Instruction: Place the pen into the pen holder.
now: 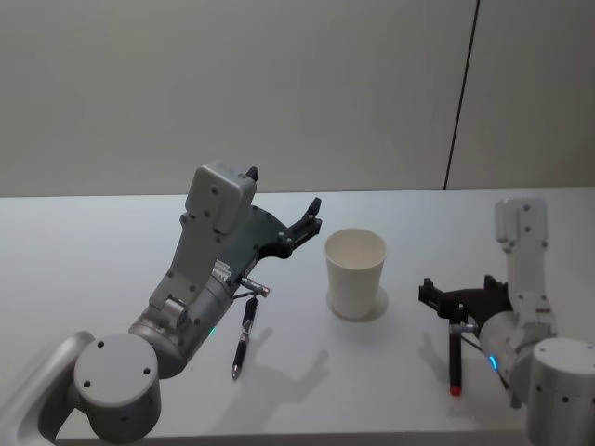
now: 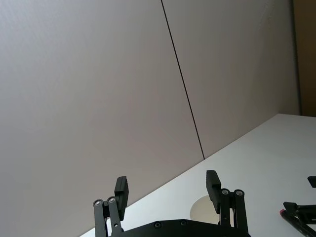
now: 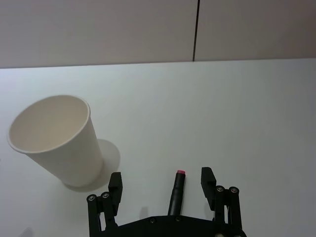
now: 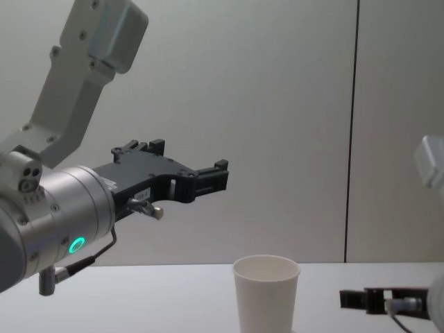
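Separately, black pen (image 1: 244,336) and red-tipped pen (image 1: 455,362) flank cup (image 1: 354,274).

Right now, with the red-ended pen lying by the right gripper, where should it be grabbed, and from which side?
Grip the red-ended pen around the middle of its barrel, coming down from above with the right gripper, whose open fingers sit on either side of it. It lies flat on the table, thin and straight, so closing across its width is probably the surest hold.

A bare lab or test room: a plain white tabletop (image 1: 93,232) against blank grey wall panels (image 1: 232,84) split by one dark seam (image 1: 463,93).
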Action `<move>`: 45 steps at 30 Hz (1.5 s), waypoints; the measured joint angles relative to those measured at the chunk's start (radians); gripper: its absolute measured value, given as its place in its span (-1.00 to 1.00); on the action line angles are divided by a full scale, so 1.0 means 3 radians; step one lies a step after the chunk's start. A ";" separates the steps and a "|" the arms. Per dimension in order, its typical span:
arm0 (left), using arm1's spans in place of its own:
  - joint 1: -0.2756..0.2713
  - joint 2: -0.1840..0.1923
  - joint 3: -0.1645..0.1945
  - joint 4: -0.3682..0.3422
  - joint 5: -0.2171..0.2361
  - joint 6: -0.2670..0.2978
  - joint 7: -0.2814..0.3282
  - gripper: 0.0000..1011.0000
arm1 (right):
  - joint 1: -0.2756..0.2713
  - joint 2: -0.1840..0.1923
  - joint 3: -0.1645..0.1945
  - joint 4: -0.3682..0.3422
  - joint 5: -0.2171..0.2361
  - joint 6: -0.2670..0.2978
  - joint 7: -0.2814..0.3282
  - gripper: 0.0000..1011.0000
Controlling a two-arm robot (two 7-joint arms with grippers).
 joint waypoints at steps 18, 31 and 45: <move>0.0000 0.0000 0.0000 0.0000 0.0000 0.0000 0.0000 0.99 | 0.0142 -0.0216 0.0034 0.0361 0.0255 0.0110 -0.0397 0.98; 0.0000 0.0000 0.0000 0.0000 0.0000 0.0000 0.0000 0.99 | 0.0240 -0.0320 0.0068 0.0633 0.0360 0.0052 -0.0551 0.98; 0.0000 0.0000 0.0000 0.0000 0.0000 0.0000 0.0000 0.99 | 0.0359 -0.0406 0.0090 0.0930 0.0376 -0.0027 -0.0566 0.83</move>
